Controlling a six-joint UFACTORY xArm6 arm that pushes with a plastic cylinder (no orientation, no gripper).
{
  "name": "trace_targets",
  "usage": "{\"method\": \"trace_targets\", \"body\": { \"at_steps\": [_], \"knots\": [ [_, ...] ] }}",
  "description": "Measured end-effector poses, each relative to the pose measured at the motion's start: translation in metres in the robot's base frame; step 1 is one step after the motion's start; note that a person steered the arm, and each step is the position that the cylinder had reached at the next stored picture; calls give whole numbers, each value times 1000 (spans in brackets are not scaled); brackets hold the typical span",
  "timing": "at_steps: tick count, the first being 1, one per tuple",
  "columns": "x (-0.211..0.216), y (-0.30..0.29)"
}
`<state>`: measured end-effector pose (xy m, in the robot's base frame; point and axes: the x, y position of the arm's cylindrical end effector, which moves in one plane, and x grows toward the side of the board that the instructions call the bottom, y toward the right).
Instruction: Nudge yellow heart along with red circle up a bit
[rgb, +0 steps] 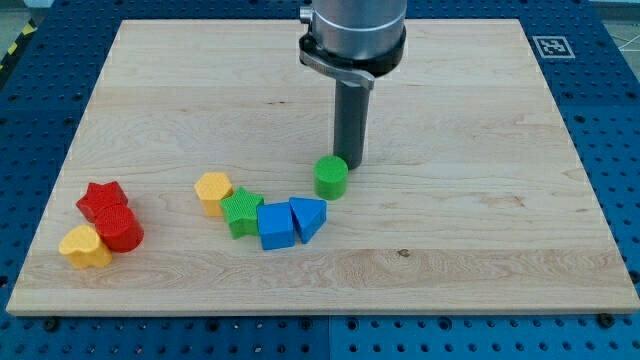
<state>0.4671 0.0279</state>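
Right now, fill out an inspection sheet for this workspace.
Surface: wooden board, flat, small dark mark near the view's bottom centre.
Job's things: yellow heart and red circle touching at the view's lower left.
Clutter: red star against the red circle; yellow hexagon-like block, green star, blue cube and blue triangle in a curved row; green cylinder.
End effector: my tip sits beside the green cylinder, far right of the yellow heart.
Cables: nothing seen.
Surroundings: blue perforated bench; fiducial marker at the board's top right.
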Motion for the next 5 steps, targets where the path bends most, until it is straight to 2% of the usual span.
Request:
{"method": "trace_targets", "body": {
  "at_steps": [3, 4, 5],
  "knots": [
    [23, 10],
    [-9, 26],
    [-45, -4]
  ]
}}
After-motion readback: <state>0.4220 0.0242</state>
